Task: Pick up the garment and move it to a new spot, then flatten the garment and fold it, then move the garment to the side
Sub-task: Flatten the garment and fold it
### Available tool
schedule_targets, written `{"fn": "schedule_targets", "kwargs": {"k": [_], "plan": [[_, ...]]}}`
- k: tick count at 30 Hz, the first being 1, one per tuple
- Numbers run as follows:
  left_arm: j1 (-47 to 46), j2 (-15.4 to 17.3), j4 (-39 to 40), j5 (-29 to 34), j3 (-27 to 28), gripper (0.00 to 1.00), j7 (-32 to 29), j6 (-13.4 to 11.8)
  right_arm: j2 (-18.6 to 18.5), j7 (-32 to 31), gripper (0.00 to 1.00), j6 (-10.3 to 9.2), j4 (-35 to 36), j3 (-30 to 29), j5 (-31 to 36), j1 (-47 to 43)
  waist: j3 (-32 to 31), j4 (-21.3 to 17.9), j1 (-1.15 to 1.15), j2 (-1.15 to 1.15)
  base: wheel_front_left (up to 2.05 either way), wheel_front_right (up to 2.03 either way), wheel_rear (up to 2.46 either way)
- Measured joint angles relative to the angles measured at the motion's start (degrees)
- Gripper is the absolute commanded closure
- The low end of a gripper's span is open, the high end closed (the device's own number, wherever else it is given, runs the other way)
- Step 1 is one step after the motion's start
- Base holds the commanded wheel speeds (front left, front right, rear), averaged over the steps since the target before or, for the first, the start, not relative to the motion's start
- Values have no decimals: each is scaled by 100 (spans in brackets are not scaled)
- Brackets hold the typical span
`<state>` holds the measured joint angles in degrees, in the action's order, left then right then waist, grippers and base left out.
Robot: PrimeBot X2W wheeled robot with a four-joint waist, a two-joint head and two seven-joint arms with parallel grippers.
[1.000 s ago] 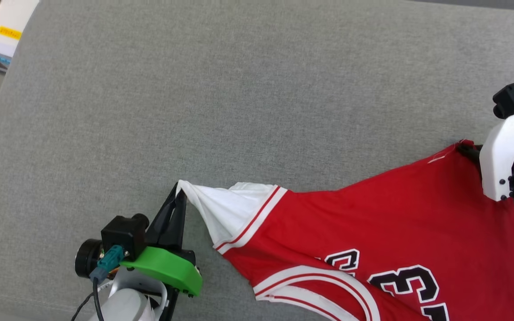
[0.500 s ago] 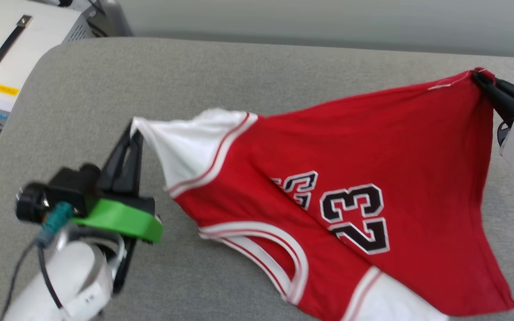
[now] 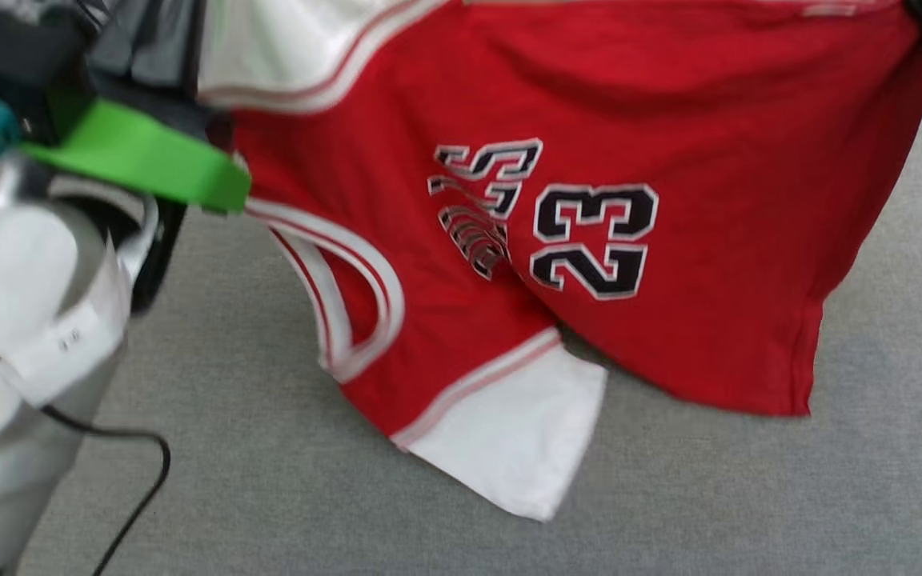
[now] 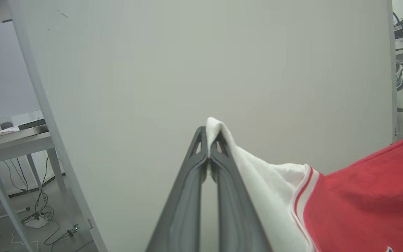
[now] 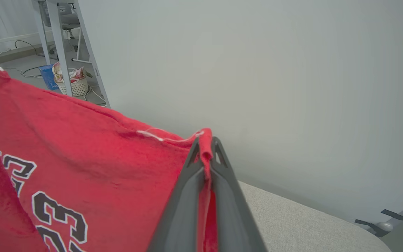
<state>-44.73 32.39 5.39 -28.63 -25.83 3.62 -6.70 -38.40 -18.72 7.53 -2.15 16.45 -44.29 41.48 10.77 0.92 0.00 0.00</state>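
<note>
Soft matt cloth garment [image 3: 669, 104]; coarse grey woven fabric surface [image 3: 709, 496] beneath.

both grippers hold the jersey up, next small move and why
Probably raise it slightly, then carry it over: left gripper pinches a white sleeve, right gripper the red hem, and the jersey seems to rest its lower sleeve on the cushion.

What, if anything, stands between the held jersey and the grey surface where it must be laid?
Nothing visible does. The garment hangs from the left gripper and right gripper over the grey surface; the part behind the cloth is hidden.
</note>
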Motion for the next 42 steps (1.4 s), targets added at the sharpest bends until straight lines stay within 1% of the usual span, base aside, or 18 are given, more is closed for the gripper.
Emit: {"fn": "schedule_targets", "kwargs": {"k": [3, 4, 8, 12, 16, 20, 25, 31, 34, 39, 42], "plan": [[-813, -107, -285, 62, -9, 100, -90, 190, 33, -133, 100, 0, -3, -135, 129, 521, 229, -27, 0, 0, 0, 0, 0], [-1740, -170, -676, 189, -29, 100, -201, 411, 68, -268, 100, 0, -148, -202, 334, 1337, 522, -40, 0, 0, 0, 0, 0], [-3084, -332, -1356, 271, -5, 100, -261, 688, 248, -287, 100, 0, -669, -229, 635, 2653, 957, -57, 0, 0, 0, 0, 0], [-4354, -477, -2052, 312, 37, 100, -240, 968, 576, -31, 100, 0, -1380, -145, 942, 3956, 1384, -88, 1, 0, 0, 0, 0], [-5406, -523, -2693, 422, 44, 100, -159, 1149, 799, 258, 100, 0, -2086, 143, 1241, 4992, 1743, -147, 1, 0, 0, 0, 0], [-6150, -568, -3300, 524, -56, 100, -53, 1260, 887, 519, 100, 0, -2775, 426, 1368, 5771, 2016, -209, 1, 0, 0, 0, 0], [-6436, -650, -3904, 524, -214, 100, 138, 1347, 918, 870, 100, 0, -3409, 749, 1310, 6233, 2243, -245, 1, 0, 0, 0, 0], [-6326, -645, -4394, 377, -394, 100, 450, 1381, 939, 1218, 100, 0, -3809, 1383, 932, 6101, 2395, -278, 1, 0, 0, 0, 0], [-5940, -552, -4498, 196, -471, 100, 656, 1401, 1000, 1457, 100, 0, -3923, 1637, 613, 5705, 2366, -326, 1, 0, 0, 0, 0], [-4842, -414, -4519, -45, -612, 100, 892, 1402, 1089, 1858, 100, 0, -3995, 2108, 91, 4834, 2159, -342, 0, 0, 0, 0, 0], [-4188, -338, -4381, -226, -621, 100, 990, 1402, 1067, 2009, 100, 0, -3978, 2379, -179, 4343, 1984, -326, 0, 0, 0, 0, 0]]}}
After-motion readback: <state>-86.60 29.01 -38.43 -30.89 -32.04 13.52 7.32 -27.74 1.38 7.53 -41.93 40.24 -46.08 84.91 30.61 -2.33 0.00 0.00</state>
